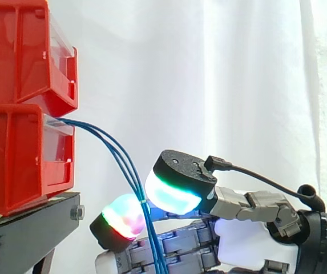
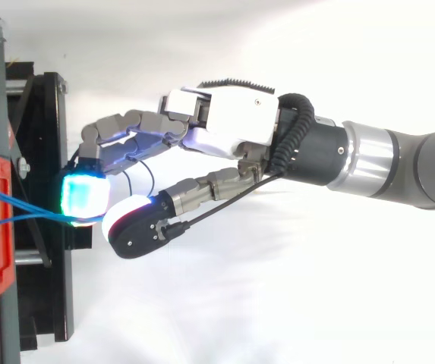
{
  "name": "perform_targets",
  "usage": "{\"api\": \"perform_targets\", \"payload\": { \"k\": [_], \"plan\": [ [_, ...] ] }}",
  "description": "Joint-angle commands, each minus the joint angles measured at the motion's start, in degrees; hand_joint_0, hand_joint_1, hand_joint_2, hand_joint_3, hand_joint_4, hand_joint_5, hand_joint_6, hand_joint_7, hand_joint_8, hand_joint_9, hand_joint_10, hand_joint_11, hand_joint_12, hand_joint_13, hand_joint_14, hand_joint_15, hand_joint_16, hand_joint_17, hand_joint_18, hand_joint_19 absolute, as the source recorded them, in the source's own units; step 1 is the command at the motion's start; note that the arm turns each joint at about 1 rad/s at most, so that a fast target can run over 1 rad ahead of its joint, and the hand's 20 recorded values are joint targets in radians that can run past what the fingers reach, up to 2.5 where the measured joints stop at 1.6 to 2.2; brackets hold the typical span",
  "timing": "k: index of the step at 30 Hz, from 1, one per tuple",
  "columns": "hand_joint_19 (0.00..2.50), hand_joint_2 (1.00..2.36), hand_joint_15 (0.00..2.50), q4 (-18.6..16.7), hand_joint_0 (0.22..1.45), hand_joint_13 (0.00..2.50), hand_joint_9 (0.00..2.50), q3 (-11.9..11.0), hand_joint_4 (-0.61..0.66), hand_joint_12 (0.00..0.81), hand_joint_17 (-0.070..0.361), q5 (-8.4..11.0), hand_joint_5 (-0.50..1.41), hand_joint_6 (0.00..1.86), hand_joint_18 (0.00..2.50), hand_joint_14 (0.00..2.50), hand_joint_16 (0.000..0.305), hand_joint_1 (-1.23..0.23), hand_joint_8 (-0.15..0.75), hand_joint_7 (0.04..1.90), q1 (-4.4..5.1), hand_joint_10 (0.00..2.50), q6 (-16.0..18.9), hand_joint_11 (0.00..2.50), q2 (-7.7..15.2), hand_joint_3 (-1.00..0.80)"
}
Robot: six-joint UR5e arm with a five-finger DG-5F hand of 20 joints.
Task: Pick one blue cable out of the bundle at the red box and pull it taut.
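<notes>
Blue cables [image 1: 120, 160] leave the lower red bin [image 1: 15, 160] on the black stand [image 1: 26, 228] and curve down between the glowing pads of your robot's hand [image 2: 232, 121]. There the thumb and a curled finger pinch the bundle just beside the stand's edge. Below the pads you see the strands hang on in front of the fingers, against the white curtain [image 1: 237, 68].

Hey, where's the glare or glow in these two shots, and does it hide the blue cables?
Side view: the bright curtain makes the blue cables stand out dark; the hand's pads glow green and red beside them. Top view: the glow of the cyan pad swallows the cables' end, and the white ground is blown out.
</notes>
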State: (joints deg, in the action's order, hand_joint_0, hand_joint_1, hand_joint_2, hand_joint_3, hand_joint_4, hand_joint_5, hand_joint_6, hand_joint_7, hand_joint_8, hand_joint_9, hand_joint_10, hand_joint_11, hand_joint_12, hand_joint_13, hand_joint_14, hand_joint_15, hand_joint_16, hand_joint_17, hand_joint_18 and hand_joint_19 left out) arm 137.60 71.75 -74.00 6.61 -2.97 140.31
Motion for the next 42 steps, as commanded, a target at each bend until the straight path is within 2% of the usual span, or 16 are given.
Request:
{"api": "perform_targets", "payload": {
  "k": [1, 8, 22, 28, 32, 42],
  "plan": [
    [0.3, 1.01, 0.3, -0.1, 0.64, 0.66, 0.78, 0.0, 0.28, 0.363, 0.106, 0.0, -0.11, 0.5, 0.54, 0.01, 0.047, -0.71, 0.35, 1.19, -0.02, 0.01, -0.2, 0.44, 0.1, -0.37],
    [0.31, 1.0, 0.31, -0.4, 0.6, 0.66, 0.77, 0.0, 0.29, 0.364, 0.107, 0.0, -0.11, 0.5, 0.54, 0.01, 0.047, -0.72, 0.35, 1.17, 0.25, 0.01, -0.6, 0.45, 0.0, -0.49],
    [0.3, 1.0, 0.31, -1.1, 0.59, 0.67, 0.77, 0.1, 0.3, 0.364, 0.108, 0.09, -0.11, 0.5, 0.56, 0.01, 0.048, -0.74, 0.349, 1.15, 0.86, 0.01, -2.9, 0.45, 0.1, -0.5],
    [0.31, 1.0, 0.32, -1.5, 0.59, 0.68, 0.78, 0.1, 0.3, 0.365, 0.108, 0.26, -0.11, 0.5, 0.56, 0.01, 0.048, -0.74, 0.35, 1.16, 0.86, 0.01, -3.2, 0.45, 0.1, -0.5],
    [0.31, 1.0, 0.32, -2.6, 0.59, 0.69, 0.78, 0.0, 0.31, 0.366, 0.108, 0.35, -0.11, 0.5, 0.56, 0.01, 0.048, -0.74, 0.35, 1.16, 0.86, 0.01, -3.2, 0.47, 1.3, -0.5],
    [0.32, 1.0, 0.32, -3.6, 0.6, 0.69, 0.79, 0.0, 0.3, 0.364, 0.108, 0.18, -0.11, 0.5, 0.56, 0.01, 0.048, -0.72, 0.349, 1.17, 0.16, 0.01, -2.3, 0.46, 1.5, -0.48]
  ]
}}
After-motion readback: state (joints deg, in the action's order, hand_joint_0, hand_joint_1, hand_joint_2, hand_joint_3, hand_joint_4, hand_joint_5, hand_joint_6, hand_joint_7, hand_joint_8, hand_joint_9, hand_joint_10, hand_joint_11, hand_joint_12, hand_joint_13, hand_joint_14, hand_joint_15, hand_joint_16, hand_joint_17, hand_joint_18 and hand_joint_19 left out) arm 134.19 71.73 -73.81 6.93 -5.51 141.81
